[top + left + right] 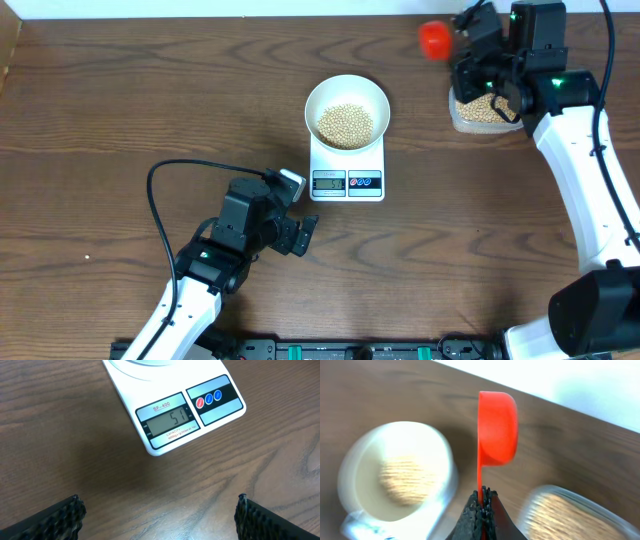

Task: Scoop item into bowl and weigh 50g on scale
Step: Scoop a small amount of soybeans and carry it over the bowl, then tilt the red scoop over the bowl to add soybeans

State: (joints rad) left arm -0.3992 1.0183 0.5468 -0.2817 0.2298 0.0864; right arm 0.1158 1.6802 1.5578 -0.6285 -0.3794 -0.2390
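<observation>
Scale (330,160) mid-table shows 51 on its display (167,422) and carries the white bowl (347,88). My left gripper (160,515) hovers before it, fingers wide apart. My right gripper (482,505) clamps the red scoop (496,427) near the tub (482,112). Beans (345,125) cover the bowl's bottom.

The white bowl (312,105) sits upright on the back part of the scale (325,162), pretty much centred over the platform. A low heap of small round beige-yellow beans (345,124) covers the bowl's bottom, well under the rim. The scale is flat, white and rectangular, lying on the dark wood counter (150,80). Its grey display (170,421) reads 51, and the little coloured buttons (208,398) sit just beside it on the front edge.
</observation>
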